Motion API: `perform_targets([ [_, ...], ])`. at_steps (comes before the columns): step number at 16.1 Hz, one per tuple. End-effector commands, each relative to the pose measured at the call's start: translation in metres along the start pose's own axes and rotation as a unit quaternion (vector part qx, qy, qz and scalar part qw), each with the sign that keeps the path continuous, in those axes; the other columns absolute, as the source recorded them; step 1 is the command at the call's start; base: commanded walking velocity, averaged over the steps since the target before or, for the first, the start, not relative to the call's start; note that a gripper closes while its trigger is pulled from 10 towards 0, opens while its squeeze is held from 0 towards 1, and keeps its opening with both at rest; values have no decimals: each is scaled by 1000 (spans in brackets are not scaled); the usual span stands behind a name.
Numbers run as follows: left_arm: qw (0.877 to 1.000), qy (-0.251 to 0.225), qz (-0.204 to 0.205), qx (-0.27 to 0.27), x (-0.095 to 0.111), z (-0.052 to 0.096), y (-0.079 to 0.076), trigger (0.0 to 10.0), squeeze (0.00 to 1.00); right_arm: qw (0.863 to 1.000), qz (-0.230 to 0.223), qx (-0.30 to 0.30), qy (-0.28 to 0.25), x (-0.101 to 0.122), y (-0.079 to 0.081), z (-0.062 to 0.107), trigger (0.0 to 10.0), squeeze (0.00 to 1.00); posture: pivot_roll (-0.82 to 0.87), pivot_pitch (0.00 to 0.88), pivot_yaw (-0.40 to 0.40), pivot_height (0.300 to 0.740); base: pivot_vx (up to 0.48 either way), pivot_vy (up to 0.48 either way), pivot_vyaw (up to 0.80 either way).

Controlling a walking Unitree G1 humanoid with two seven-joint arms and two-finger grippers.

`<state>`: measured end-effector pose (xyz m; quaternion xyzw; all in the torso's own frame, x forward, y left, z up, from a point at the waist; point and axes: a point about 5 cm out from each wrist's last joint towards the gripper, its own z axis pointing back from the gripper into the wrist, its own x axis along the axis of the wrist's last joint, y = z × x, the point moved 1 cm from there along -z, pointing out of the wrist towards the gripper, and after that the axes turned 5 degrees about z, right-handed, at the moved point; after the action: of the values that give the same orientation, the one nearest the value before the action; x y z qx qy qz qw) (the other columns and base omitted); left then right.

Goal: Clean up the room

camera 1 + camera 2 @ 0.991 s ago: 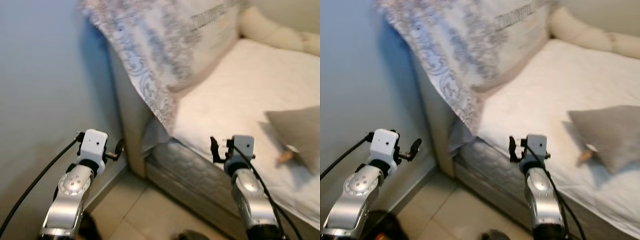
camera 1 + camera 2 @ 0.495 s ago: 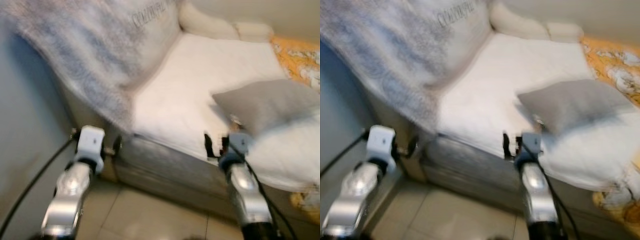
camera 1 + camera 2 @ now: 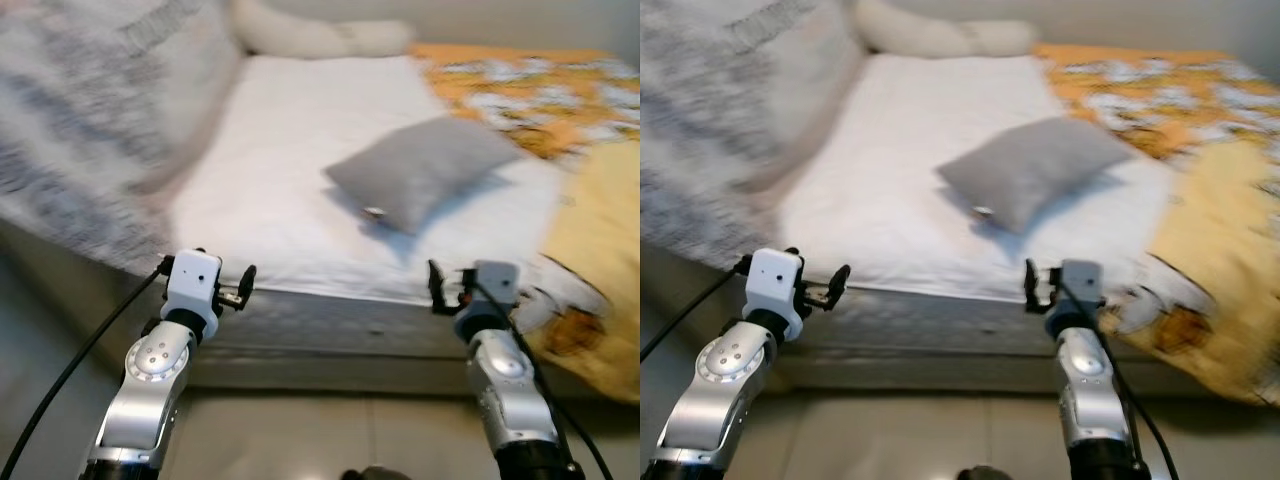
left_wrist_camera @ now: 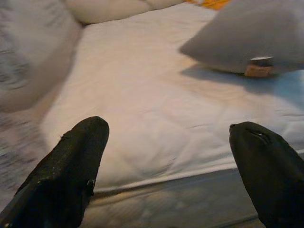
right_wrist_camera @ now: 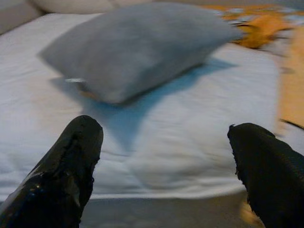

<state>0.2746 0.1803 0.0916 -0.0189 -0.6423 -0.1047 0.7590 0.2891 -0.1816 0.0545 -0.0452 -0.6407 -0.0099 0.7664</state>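
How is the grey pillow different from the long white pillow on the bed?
The grey pillow is squarish and lies loose in the middle of the white sheet; the long white pillow is a pale roll lying along the far end of the bed. The grey pillow carries a small tag at its corner; the white pillow shows none. Both rest on the bed.

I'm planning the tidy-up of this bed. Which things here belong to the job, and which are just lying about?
Belong to the job:
- square grey fabric pillow, askew mid-mattress
- orange and yellow patterned blanket, spread along the right side
- small tan tag-like item by the pillow, too blurred to identify

Just there:
- white fitted sheet
- cream bolster cushion
- grey patterned throw
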Motion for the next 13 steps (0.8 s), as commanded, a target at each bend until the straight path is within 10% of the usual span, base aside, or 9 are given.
perform_targets([
  [1, 1000, -1, -3, 0, 0, -1, 2, 10000, 0, 1000, -9, 8, -10, 6, 4, -2, 10000, 1000, 37, 0, -8, 740, 0, 0, -406],
  [3, 1000, -2, -6, 1, 2, -2, 3, 10000, 0, 1000, -1, 12, -7, 6, 6, -2, 10000, 1000, 39, 0, -7, 740, 247, 0, 0],
  [4, 1000, -3, -6, 0, 3, -3, 3, 10000, 0, 1000, 0, 14, -4, 5, 6, -3, 10000, 0, 36, 0, -6, 740, 281, 0, 0],
  [13, 1000, -7, -1, 5, 4, -7, 4, 10000, 0, 1000, 6, 15, -14, 13, 4, -9, 10000, 0, 36, 0, -16, 740, 325, 0, 0],
])
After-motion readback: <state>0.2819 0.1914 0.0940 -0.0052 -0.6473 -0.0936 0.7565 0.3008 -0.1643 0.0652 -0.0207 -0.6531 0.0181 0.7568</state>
